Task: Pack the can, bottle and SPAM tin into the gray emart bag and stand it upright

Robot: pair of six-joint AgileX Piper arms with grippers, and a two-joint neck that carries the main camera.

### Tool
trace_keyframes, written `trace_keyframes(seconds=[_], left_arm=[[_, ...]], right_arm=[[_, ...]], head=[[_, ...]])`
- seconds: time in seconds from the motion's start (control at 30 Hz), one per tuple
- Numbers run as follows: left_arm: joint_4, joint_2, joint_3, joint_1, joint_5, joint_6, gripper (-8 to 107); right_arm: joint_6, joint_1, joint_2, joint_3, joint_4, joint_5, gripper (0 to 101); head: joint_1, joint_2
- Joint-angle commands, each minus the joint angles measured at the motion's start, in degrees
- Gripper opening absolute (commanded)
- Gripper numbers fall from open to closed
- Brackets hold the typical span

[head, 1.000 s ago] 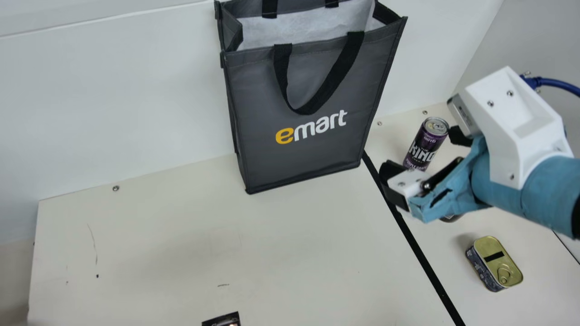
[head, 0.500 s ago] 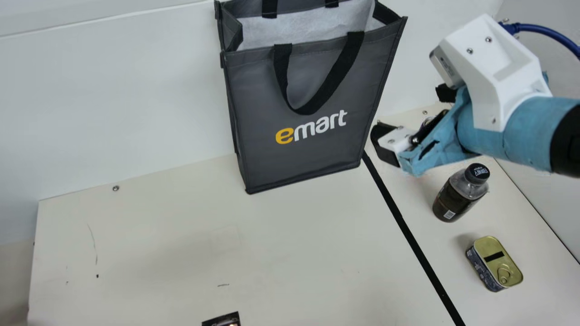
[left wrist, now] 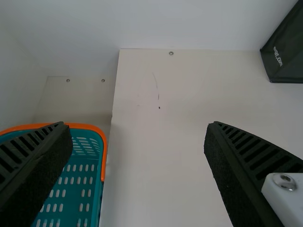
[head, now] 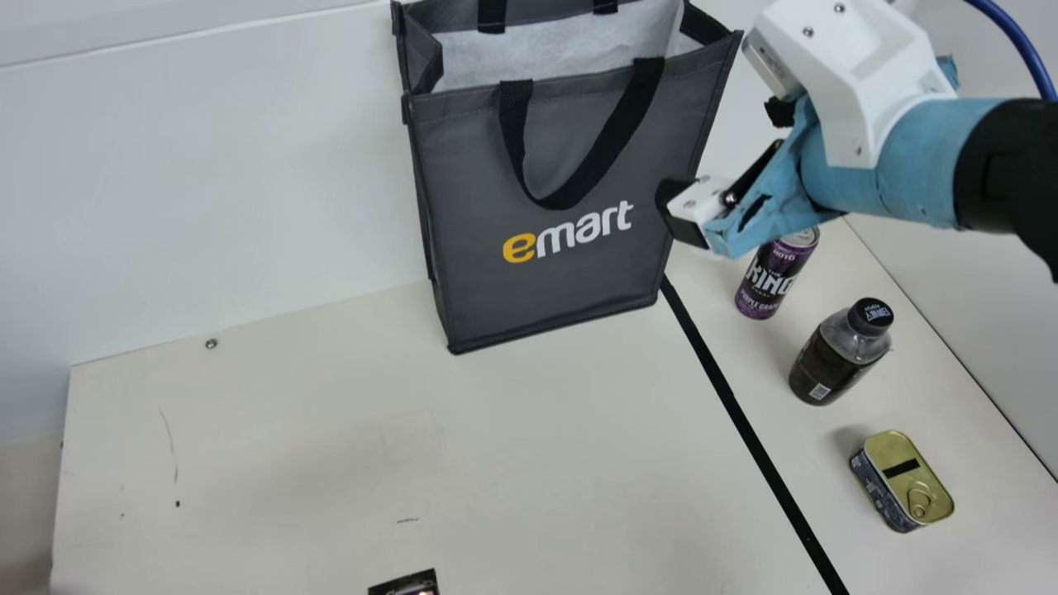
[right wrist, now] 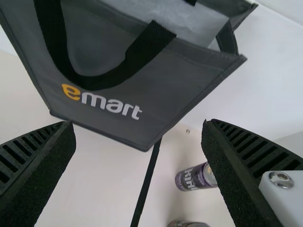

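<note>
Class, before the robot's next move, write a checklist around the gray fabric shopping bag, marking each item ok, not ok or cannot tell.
1. Gray fabric bag stands upright, mouth open: ok.
2. Right gripper is open, with nothing held between its black ribbed fingers: ok.
3. Purple-and-black cylindrical can stands upright on the cream table: ok.
4. Dark, clear-shouldered bottle with a black cap stands clear of the can: ok.
5. Gold-lidded rectangular metal tin is packed: not ok, it sits on the table.
6. Bag's bottom is free of objects: cannot tell, hidden.
</note>
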Motion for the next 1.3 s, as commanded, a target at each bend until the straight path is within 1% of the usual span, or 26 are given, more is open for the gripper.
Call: trace_keyframes(seconds=[0.0, 0.23, 0.5, 1.27], left_arm=[[0.00, 0.00, 0.00, 0.00, 0.00, 0.00, 90], [0.00, 0.00, 0.00, 0.00, 0.00, 0.00, 90], [0.00, 0.00, 0.00, 0.00, 0.00, 0.00, 90], [0.00, 0.00, 0.00, 0.00, 0.00, 0.00, 90]], right_arm=[[-1.03, 0.21, 0.92, -1.67, 0.24, 0.03, 95], [-4.67, 1.16, 3.89, -5.87, 0.94, 0.03, 95], [-9.05, 2.14, 6.34, -9.28, 2.16, 0.03, 95], [-21.83, 4.97, 12.84, -15.76, 7.10, 0.03, 95]], head=[[-1.30, -0.14], [-1.30, -0.14], [-1.30, -0.14], [-1.30, -0.14]])
